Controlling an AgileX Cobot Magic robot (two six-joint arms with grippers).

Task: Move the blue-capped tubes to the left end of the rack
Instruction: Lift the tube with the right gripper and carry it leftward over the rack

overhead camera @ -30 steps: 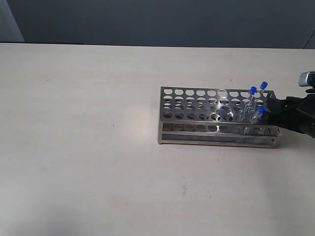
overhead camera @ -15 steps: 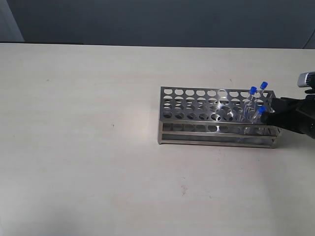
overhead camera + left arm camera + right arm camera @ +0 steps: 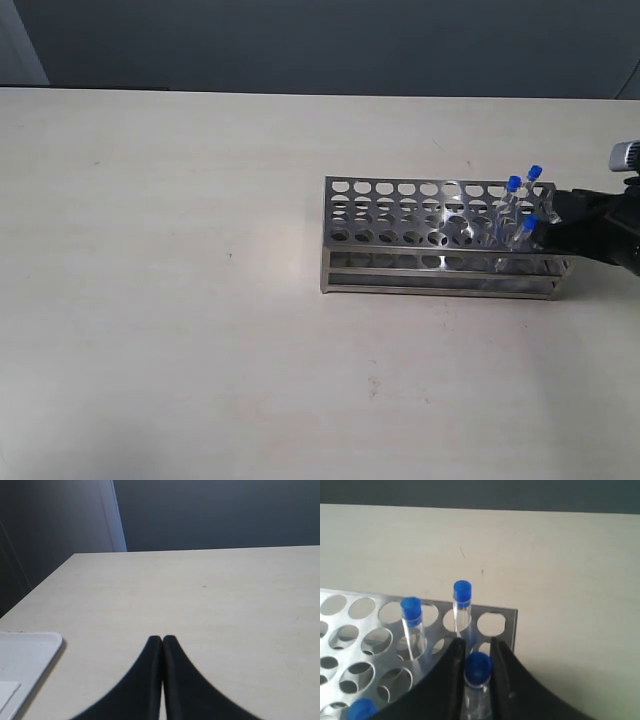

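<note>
While the right jaws clamp a roughly upright blue-capped tube at the rack's right end, its goal lies leftward; the left jaws sit closed, empty.

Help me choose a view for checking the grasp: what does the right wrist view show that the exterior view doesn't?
Right wrist only: the right gripper closed on one tube's blue cap. Exterior only: the whole rack, its left end without tubes, and the wide table. Both: the blue-capped tubes at the rack's right end.
</note>
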